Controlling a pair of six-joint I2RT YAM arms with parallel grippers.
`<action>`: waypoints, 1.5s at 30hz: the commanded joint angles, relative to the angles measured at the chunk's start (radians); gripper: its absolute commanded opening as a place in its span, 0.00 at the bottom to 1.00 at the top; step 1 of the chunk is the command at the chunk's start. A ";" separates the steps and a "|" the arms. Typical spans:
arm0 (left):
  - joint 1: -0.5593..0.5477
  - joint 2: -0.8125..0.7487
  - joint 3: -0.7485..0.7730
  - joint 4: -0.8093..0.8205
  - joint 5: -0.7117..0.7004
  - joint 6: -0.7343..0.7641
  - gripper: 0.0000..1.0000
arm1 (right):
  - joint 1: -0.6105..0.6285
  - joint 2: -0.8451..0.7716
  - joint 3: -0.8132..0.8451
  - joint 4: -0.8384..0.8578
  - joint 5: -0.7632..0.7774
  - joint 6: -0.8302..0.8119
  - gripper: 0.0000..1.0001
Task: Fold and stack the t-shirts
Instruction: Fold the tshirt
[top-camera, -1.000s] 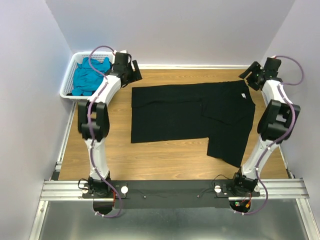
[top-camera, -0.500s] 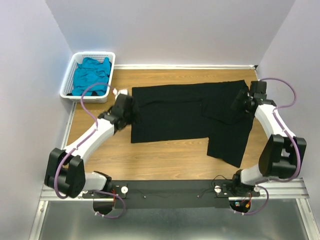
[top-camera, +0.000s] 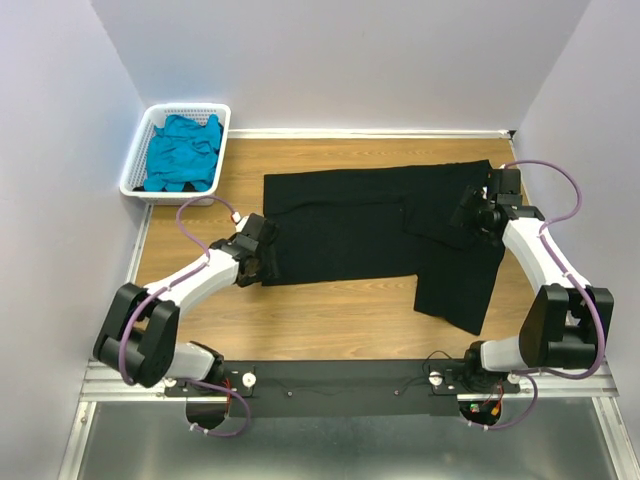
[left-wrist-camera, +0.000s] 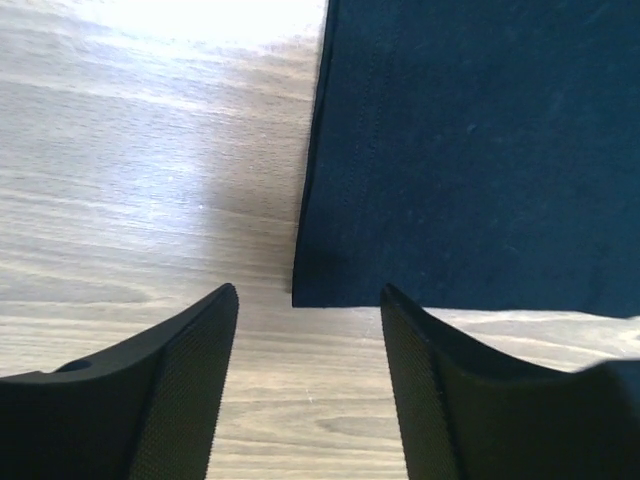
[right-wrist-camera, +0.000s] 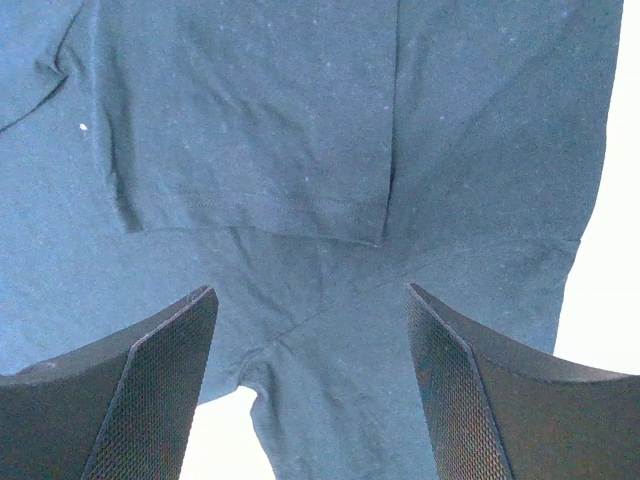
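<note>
L tool (left-wrist-camera: 305, 298), R tool (right-wrist-camera: 310, 290) gaping over black tee (top-camera: 340, 225); white speck (right-wrist-camera: 82, 126) maybe label.

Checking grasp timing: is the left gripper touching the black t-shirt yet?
Cannot tell. In the left wrist view the open left gripper straddles a corner of the black t-shirt, but its height above the cloth is unclear.
</note>
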 joint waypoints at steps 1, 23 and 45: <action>-0.008 0.047 0.030 0.022 -0.030 -0.007 0.61 | 0.005 -0.031 -0.014 -0.013 0.015 -0.003 0.83; -0.035 0.197 0.029 0.025 0.016 0.037 0.47 | 0.008 -0.045 -0.024 -0.009 0.062 -0.003 0.83; 0.011 0.031 0.001 0.053 -0.001 0.105 0.00 | -0.116 0.041 -0.037 -0.082 0.174 0.043 0.86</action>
